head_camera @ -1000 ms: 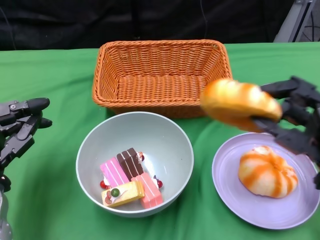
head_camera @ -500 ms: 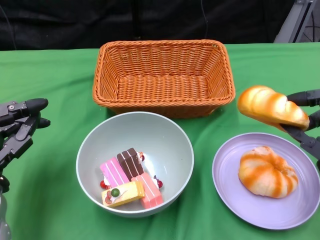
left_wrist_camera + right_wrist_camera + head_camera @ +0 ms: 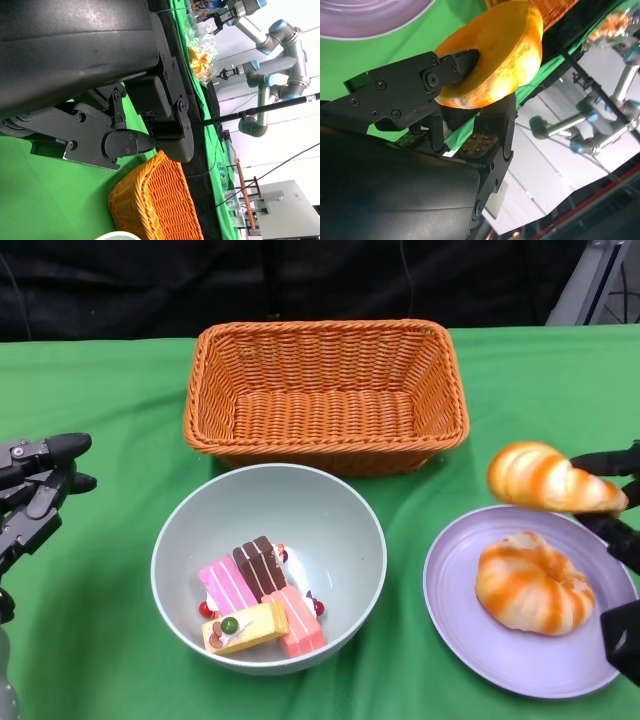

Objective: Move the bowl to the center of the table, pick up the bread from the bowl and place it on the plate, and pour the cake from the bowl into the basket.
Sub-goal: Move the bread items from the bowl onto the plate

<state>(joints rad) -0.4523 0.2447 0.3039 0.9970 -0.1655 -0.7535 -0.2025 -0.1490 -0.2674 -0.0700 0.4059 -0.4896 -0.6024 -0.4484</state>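
Right hand pinches bread roll above plate far rim, beside another roll. Should lower onto bare plate area before releasing. Cakes remain in bowl. Left hand partly open, empty, over bench.

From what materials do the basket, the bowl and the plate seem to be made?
The basket looks like woven wicker or plastic rattan: orange strands interlaced, matte. The bowl seems plastic or glazed ceramic: smooth, pale grey-green, with a soft sheen. The plate looks the same kind, smooth lilac with a raised rim; the pictures cannot settle plastic or ceramic.
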